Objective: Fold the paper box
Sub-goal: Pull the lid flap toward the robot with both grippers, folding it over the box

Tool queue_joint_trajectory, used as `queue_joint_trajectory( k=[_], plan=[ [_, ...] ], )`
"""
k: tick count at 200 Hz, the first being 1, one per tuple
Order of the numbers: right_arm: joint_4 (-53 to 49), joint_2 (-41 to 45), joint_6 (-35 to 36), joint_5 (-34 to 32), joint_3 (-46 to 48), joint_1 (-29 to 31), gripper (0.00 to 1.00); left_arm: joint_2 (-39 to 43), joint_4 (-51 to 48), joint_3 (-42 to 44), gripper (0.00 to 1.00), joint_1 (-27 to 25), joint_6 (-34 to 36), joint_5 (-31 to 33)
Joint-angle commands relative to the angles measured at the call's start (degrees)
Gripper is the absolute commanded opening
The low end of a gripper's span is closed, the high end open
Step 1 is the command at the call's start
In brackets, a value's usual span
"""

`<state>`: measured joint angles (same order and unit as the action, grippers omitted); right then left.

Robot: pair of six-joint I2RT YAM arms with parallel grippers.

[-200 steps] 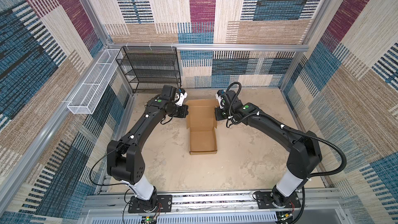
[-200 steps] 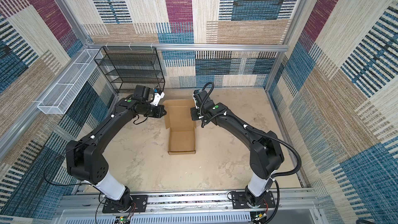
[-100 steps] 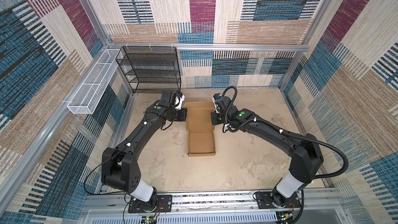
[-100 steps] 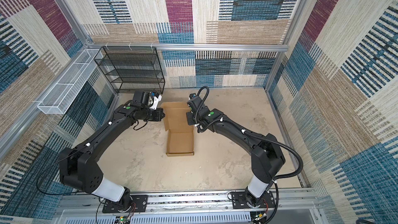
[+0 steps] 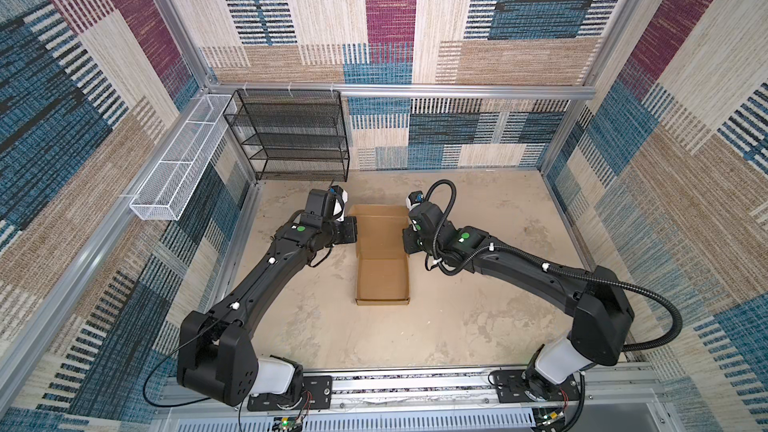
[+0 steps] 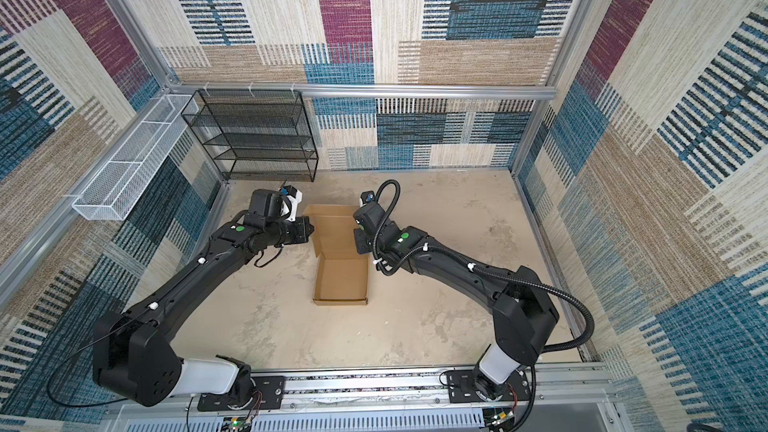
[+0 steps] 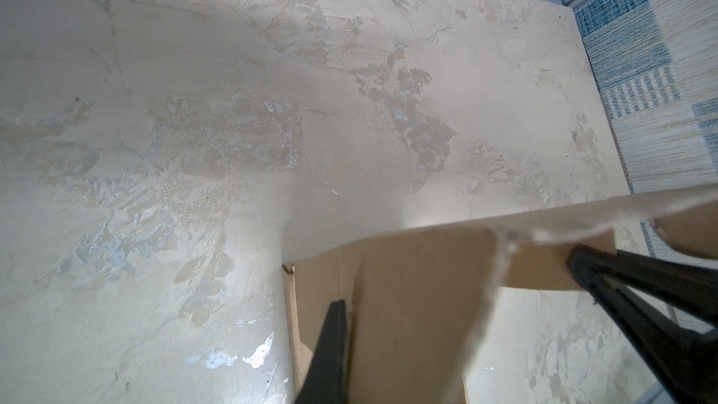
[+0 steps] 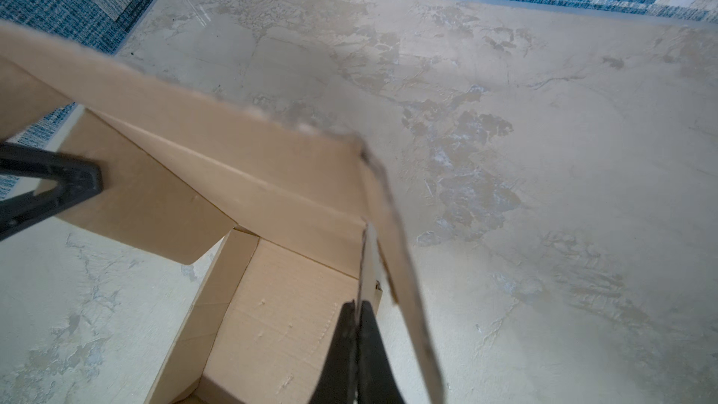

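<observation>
The paper box lies open on the table, its lid between the left gripper and right gripper, both at its edges.

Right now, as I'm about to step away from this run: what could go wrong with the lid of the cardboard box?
1. The left gripper and right gripper each pinch a thin lid flap of the paper box; a pinch might slip or tear the cardboard.
2. Both hold the same lid; uneven motion could skew or crease it.
3. Nothing holds the tray down on the table, so it might slide or lift.
</observation>
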<state>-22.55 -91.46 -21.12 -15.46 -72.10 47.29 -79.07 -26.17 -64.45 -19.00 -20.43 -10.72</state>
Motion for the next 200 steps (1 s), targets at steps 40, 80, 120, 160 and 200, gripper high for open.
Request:
queue_joint_trajectory(
  k=[40,80,120,160,200],
  plan=[
    [0.5,1.5,-3.7,-1.5,2.8,3.1,0.04,3.8,2.5,3.7,0.0,-2.1,-3.9,0.7],
    [0.8,1.9,-4.8,-4.1,4.3,5.3,0.04,6.1,3.0,6.0,0.0,-3.6,-5.4,2.5],
    [1.1,3.2,-6.3,-5.8,6.1,6.7,0.03,7.9,3.4,8.2,0.0,-5.3,-7.0,4.9],
    [1.4,3.8,-7.2,-6.3,7.5,7.6,0.04,10.5,4.7,11.1,0.02,-6.9,-9.0,7.8],
    [1.2,4.5,-8.2,-7.1,8.5,8.7,0.04,13.2,6.4,14.3,0.03,-7.8,-11.2,9.0]
  ],
)
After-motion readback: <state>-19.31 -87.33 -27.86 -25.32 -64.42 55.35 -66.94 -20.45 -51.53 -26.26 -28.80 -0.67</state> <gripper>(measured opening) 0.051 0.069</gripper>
